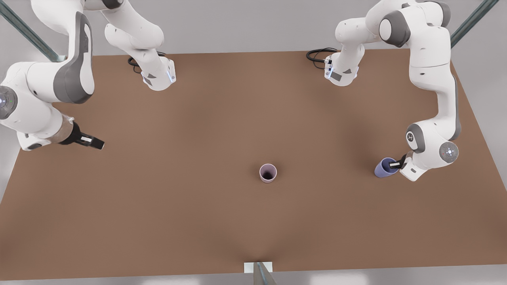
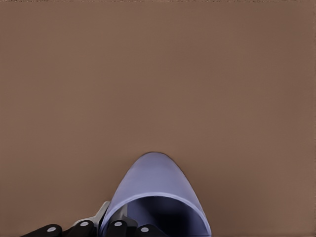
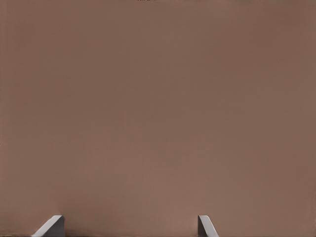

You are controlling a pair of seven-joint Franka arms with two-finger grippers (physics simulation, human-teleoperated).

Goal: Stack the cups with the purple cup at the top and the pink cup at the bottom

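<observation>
Purple cup [image 1: 382, 168] sits at right-centre of the front view, tilted, mouth facing the left gripper [image 1: 396, 162], whose fingers pinch its rim, one inside, one outside. Pink cup [image 1: 268, 173] stands upright, mouth up, at frame centre, well apart, toward the front view's left of the held cup. So the carry likely runs leftward across the table [image 1: 198, 221]. Right gripper [image 1: 95, 143] waits at left edge, fingers wide apart, nothing between them.
</observation>
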